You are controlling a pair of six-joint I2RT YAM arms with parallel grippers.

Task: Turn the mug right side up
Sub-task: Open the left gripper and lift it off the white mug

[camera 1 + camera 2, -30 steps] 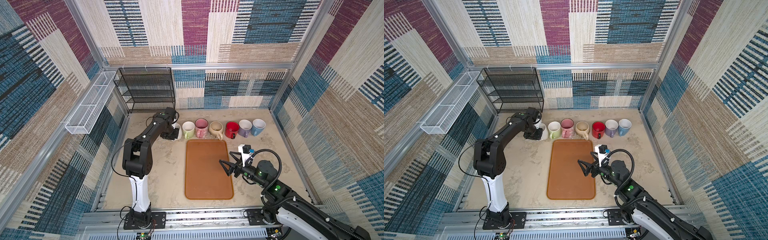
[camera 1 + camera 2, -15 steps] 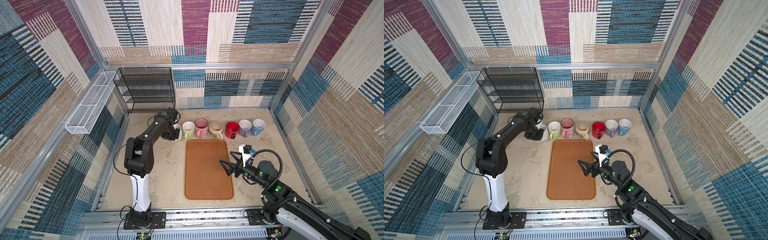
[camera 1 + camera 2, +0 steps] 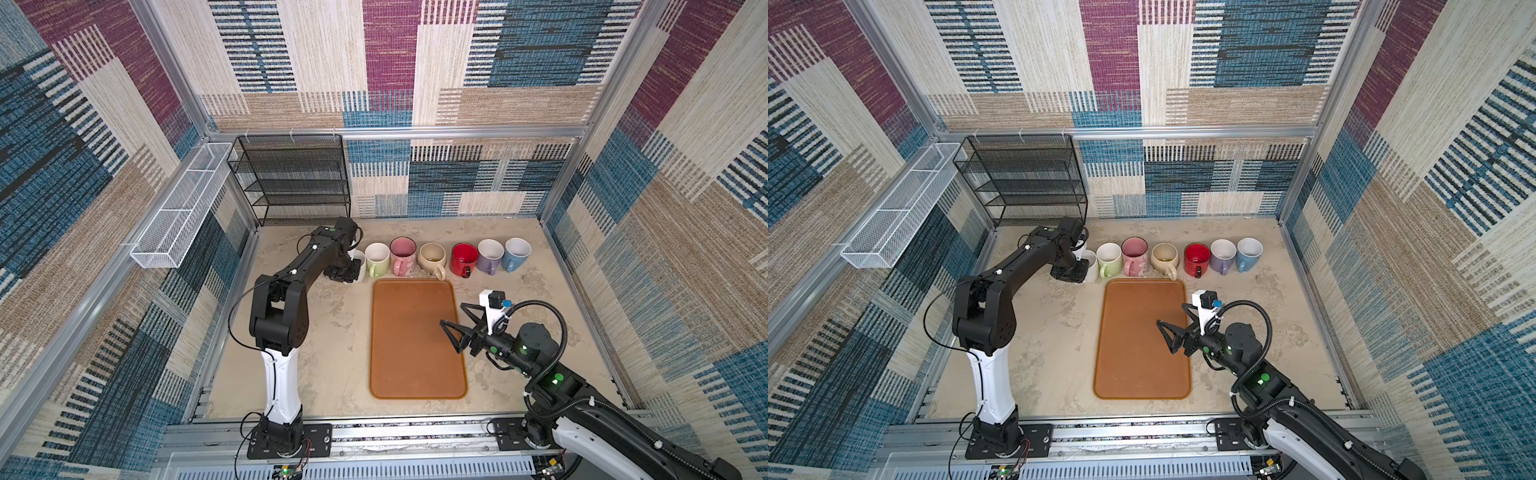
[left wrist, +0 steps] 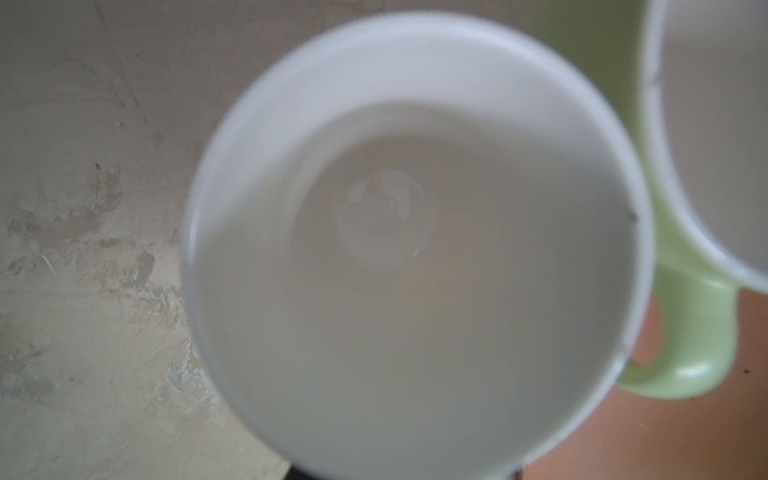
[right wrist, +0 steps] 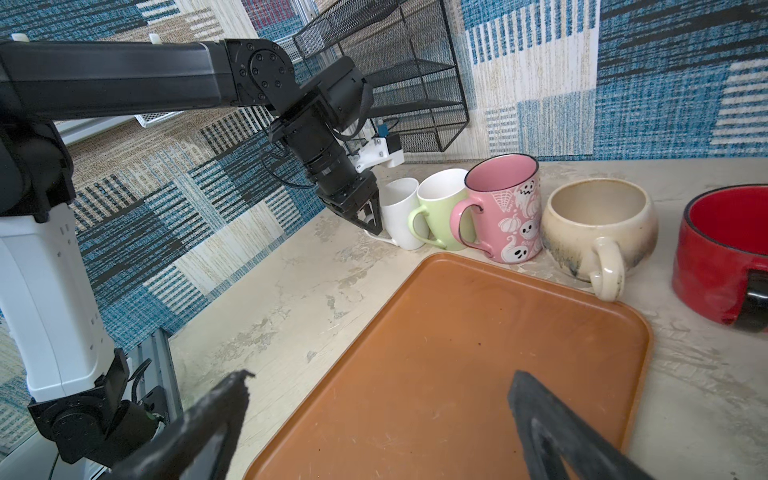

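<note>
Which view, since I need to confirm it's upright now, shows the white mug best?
The right wrist view: the white mug stands mouth up beside the green mug, side and rim visible. The left wrist view looks straight into it, blurred. In both top views the left arm hides most of it.

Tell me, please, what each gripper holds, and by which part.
The right gripper is open, holding nothing. The left gripper sits at the handle of the white mug; its grip cannot be told.

left pincer pointing down, gap unclear | right pincer spread wide
</note>
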